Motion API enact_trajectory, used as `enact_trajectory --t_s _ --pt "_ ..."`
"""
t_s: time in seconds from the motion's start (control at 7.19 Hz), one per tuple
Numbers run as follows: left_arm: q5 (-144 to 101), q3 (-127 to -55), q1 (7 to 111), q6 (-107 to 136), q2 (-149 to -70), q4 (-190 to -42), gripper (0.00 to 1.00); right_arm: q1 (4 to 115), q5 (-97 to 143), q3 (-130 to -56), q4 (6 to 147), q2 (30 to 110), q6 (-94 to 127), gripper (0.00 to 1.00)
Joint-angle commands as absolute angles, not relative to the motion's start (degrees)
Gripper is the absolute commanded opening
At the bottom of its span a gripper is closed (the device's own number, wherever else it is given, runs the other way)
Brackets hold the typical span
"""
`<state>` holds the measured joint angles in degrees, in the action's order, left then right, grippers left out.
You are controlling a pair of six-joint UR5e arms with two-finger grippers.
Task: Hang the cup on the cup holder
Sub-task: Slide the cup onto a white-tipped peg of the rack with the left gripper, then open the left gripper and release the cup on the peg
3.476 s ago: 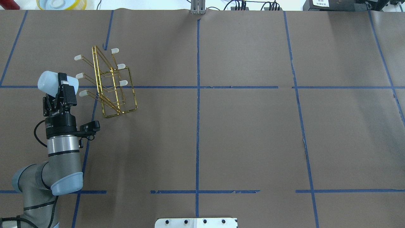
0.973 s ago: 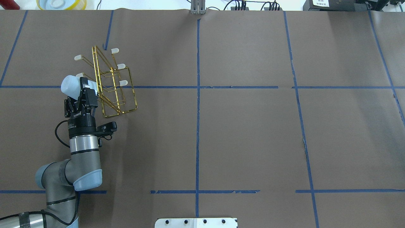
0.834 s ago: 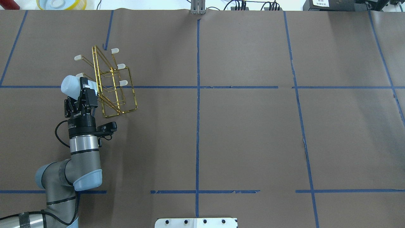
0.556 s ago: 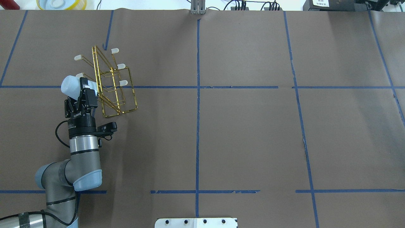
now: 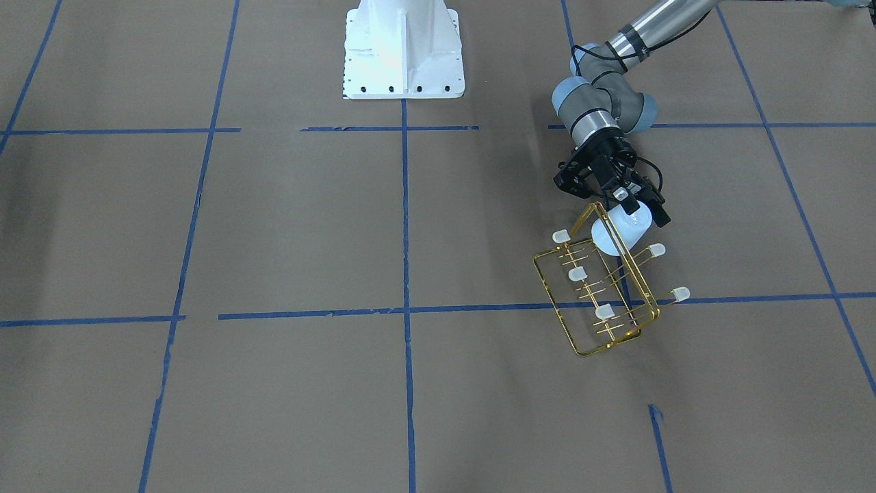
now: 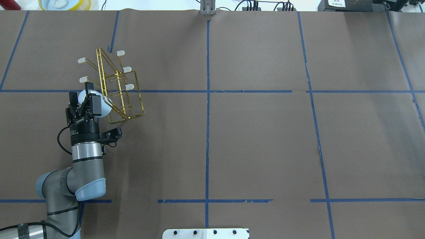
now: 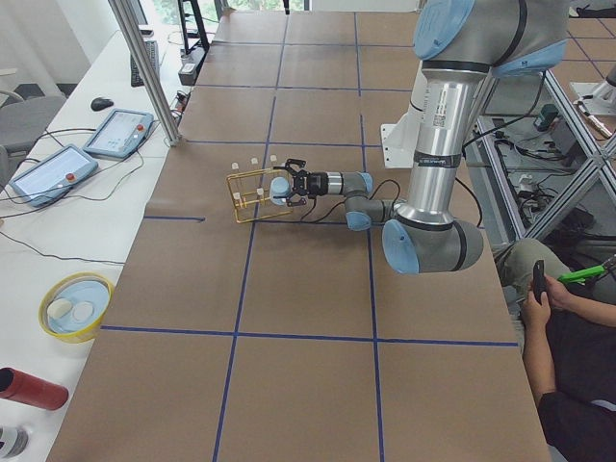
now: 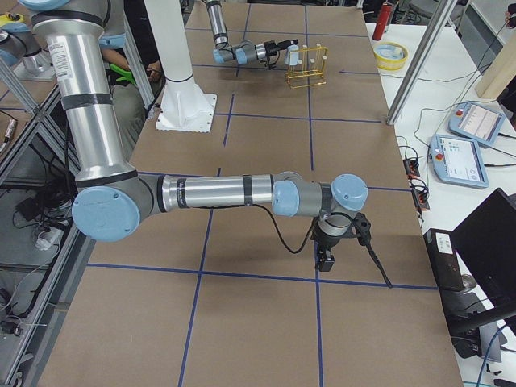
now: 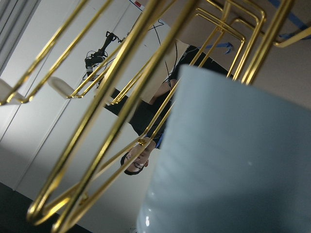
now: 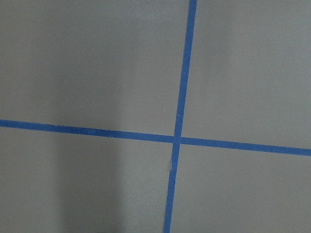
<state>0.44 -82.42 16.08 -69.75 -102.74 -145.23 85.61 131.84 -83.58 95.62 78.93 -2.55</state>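
Observation:
The pale blue cup (image 6: 105, 108) lies tilted against the near left side of the gold wire cup holder (image 6: 116, 89), at its lowest left prong. My left gripper (image 6: 80, 91) is open, its fingers spread on either side of the cup's closed end. In the front view the cup (image 5: 619, 234) sits just past the gripper (image 5: 636, 205), at the near corner of the cup holder (image 5: 602, 294). The left wrist view shows the cup (image 9: 233, 160) very close, with gold wires (image 9: 95, 114) beside it. My right gripper (image 8: 326, 260) hangs low over bare table; it is open.
A yellow-rimmed bowl (image 6: 63, 4) sits beyond the table's far left edge. The white robot base (image 5: 402, 48) stands at the middle of the table's near edge. Tablets (image 7: 115, 132) and a red can (image 7: 29, 388) lie on the side bench. An operator (image 7: 568, 366) sits beside the robot.
My left arm carried the cup right to the cup holder's left prongs. In the last half second the fingers spread, the cup dropped lower onto the rack, and the gripper drew back slightly.

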Motion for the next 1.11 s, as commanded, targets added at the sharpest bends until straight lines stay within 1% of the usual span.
enact_trajectory --t_s 0.0,0.14,0.28,0.56,0.7,0.97 --pt "0.35 -87.07 16.08 -68.22 -98.65 -145.55 1.0 85.52 131.84 -83.58 95.62 78.93 -2.55 1.0" --pt "0.44 -90.67 16.0 -65.85 -95.05 -145.81 1.0 85.6 131.84 -83.58 95.62 78.93 -2.46 1.0" --pt "0.35 -94.44 16.0 -58.96 -91.01 -145.81 1.0 85.61 131.84 -83.58 95.62 78.93 -2.55 1.0" --pt "0.26 -100.17 16.0 -43.67 -85.37 -146.51 1.0 85.61 131.84 -83.58 95.62 78.93 -2.55 1.0" --pt "0.18 -101.33 16.08 -35.85 -83.6 -147.99 1.0 85.61 131.84 -83.58 95.62 78.93 -2.55 1.0" --pt "-9.79 -102.74 16.35 -18.98 -82.71 -152.82 1.0 85.61 131.84 -83.58 95.62 78.93 -2.55 1.0"
